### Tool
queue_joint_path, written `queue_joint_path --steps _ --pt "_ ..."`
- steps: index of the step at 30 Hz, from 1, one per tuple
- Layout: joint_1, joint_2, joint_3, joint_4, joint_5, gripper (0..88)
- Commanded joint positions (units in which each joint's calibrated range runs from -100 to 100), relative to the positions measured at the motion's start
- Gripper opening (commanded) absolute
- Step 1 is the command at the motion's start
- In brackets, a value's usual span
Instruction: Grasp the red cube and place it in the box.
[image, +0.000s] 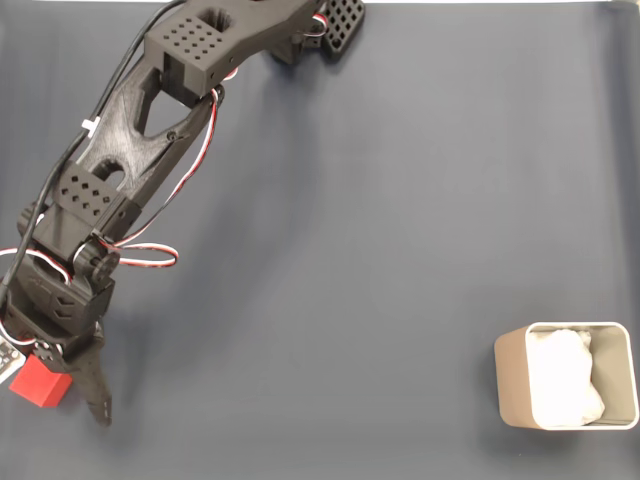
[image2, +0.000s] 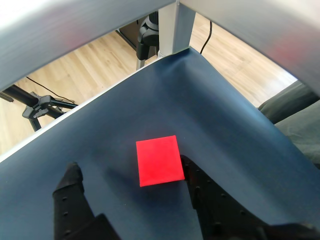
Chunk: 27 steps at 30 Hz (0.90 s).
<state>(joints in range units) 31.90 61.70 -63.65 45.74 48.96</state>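
The red cube (image2: 159, 161) lies flat on the dark blue table cover (image2: 210, 115), turned slightly askew, with no evident long axis. In the wrist view it sits between the spread fingers of the gripper (image2: 131, 172), touching the right-hand finger (image2: 192, 175). In the fixed view the cube is at the lower left edge, well apart from the box (image: 512, 378) at lower right.

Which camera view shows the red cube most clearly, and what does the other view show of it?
The wrist view shows the red cube best: its whole top face is visible between the open gripper fingers. In the fixed view the red cube sits at the left edge, small and partly covered by the gripper.
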Motion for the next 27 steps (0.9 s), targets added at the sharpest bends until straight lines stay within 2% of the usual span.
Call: queue_joint_path --steps 1,27 --pt "-0.6 -3.9 -1.0 0.5 1.0 36.3" --pt "-0.8 -6.2 0.8 1.0 2.1 7.3"
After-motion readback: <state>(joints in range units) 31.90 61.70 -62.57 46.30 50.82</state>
